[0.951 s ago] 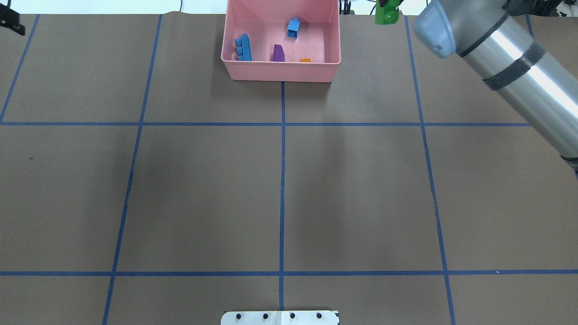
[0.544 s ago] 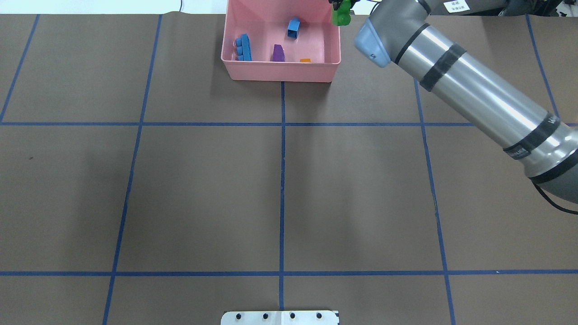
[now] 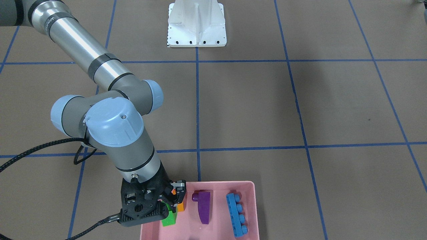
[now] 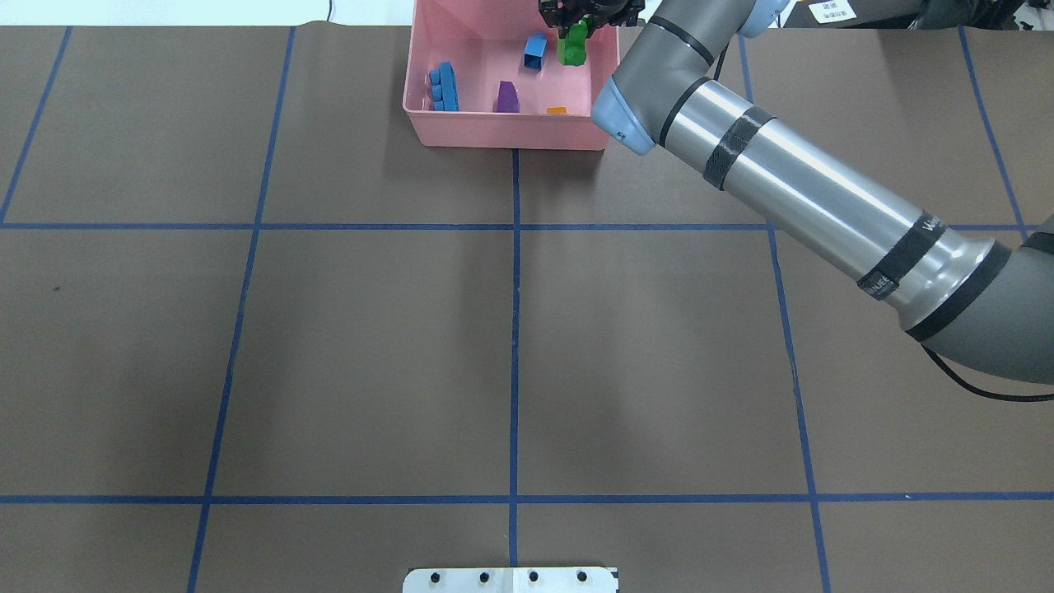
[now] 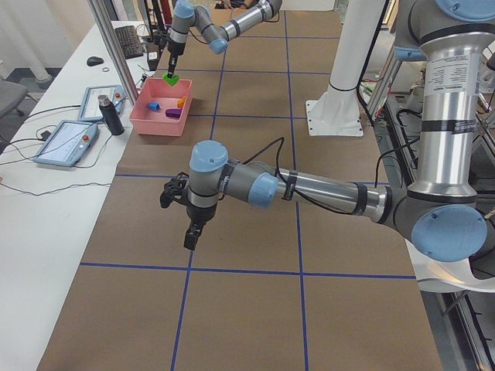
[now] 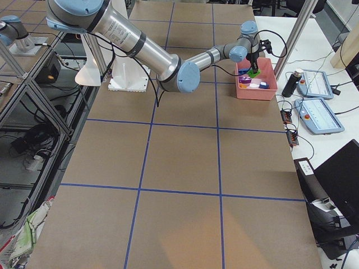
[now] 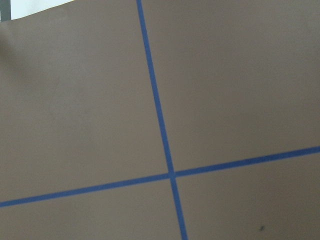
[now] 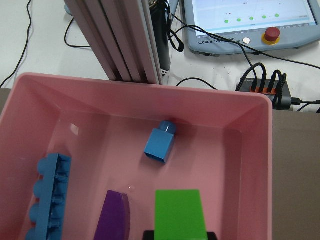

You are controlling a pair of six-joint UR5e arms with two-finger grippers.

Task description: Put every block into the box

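Our right fingers (image 3: 180, 190) pinch the bright green cube (image 4: 571, 48) above the box (image 4: 510, 132), beside the small blue block (image 4: 535, 51). Released from this height, it may bounce off the side wall onto the desk (image 4: 329, 329). Whether the left fingers (image 5: 190, 238) are spread, we cannot tell.

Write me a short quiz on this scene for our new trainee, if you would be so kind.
1. True or false: the right gripper is empty.
2. How many blocks lie loose in the box? A) two B) four C) five
3. Which block lies along the box wall on the robot's left?
Key: 1. False: it holds the green block over the box. 2. B. 3. The long blue block.
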